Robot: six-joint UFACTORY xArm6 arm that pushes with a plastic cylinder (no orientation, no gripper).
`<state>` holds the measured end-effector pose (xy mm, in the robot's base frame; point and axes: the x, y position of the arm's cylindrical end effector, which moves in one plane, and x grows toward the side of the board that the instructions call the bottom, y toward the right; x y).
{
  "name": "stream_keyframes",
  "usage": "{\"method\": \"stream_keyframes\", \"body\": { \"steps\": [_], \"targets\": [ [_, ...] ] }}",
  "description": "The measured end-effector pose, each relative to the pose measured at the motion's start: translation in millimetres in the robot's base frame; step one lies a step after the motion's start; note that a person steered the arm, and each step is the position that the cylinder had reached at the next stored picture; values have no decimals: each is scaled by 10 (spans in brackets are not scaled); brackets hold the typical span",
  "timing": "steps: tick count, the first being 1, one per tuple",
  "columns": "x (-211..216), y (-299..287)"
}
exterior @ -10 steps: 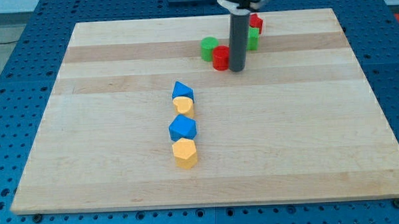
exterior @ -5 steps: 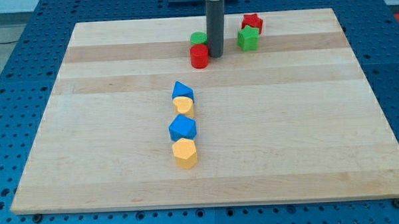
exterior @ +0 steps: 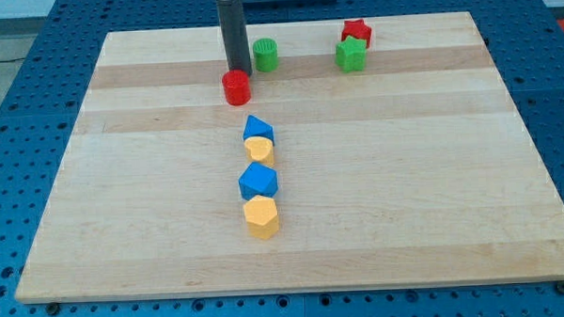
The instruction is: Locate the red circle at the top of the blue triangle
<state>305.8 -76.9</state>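
We pick up with our rod standing over the wooden board (exterior: 453, 218), and my tip (exterior: 235, 72) sits right behind the red circle (exterior: 236, 87), touching it or as good as, on the side toward the view's top. No fingers to report here, just the bare rod, so nothing is open, shut or clamped. The red circle lies above the blue triangle (exterior: 257, 129) and a touch to the view's left of it, near but clearly apart, with bare wood between them. We judge the job mostly done: the circle is already on the correct side of the triangle, and what is left is a short nudge down and slightly toward the view's right to line it up. Below the triangle runs a tidy column: a yellow block (exterior: 259, 149) tucked against it, then a blue block (exterior: 258, 181), then a yellow hexagon (exterior: 261, 217). Off at the top we have a green circle (exterior: 265, 55), a green star (exterior: 351, 53) and a red star (exterior: 357, 31) behind it. The rod's upper part is cut off by the frame, and the first yellow block's shape is half hidden, possibly round.
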Motion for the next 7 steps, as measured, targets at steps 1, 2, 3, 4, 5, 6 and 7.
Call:
{"method": "stream_keyframes", "body": {
  "steps": [1, 2, 3, 4, 5, 6, 7],
  "targets": [
    [116, -52],
    [133, -379],
    [322, -376],
    [453, -264],
    [587, -93],
    [647, -24],
    [648, -36]
  ]
}}
